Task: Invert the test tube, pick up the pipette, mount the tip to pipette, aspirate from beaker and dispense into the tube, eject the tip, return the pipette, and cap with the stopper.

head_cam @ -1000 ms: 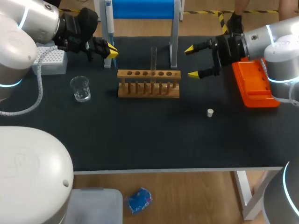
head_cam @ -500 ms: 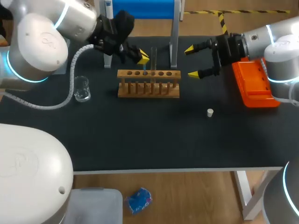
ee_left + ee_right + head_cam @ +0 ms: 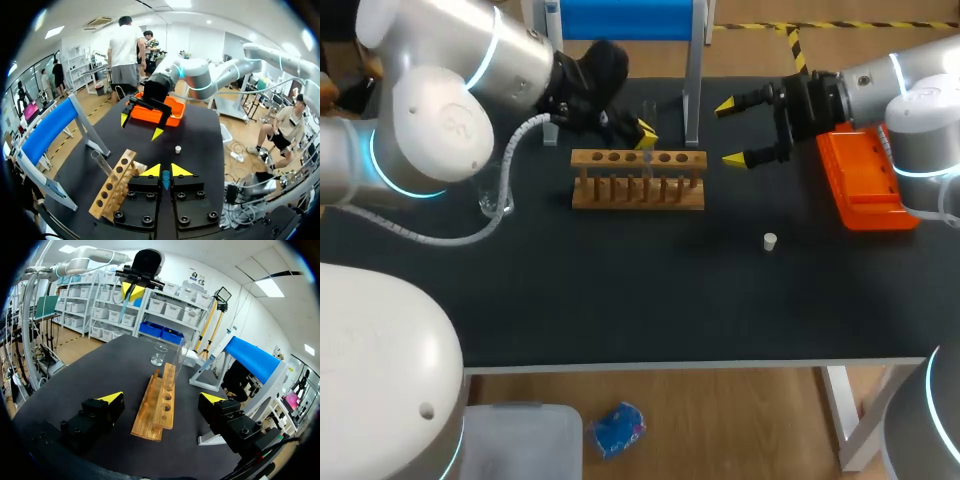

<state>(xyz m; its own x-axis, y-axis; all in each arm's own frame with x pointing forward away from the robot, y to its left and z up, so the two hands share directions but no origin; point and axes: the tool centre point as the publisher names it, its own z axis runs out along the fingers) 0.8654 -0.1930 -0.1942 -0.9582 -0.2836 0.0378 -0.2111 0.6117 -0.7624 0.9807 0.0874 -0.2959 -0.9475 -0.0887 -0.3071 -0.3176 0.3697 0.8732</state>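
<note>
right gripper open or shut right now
Open: the right gripper has its two yellow-tipped fingers spread wide apart with nothing gripped between them, off the end of the wooden rack.

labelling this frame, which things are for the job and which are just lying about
For the job:
tube
rack
beaker
pipette
stopper

Lying about, as far as shown:
orange tray
</note>
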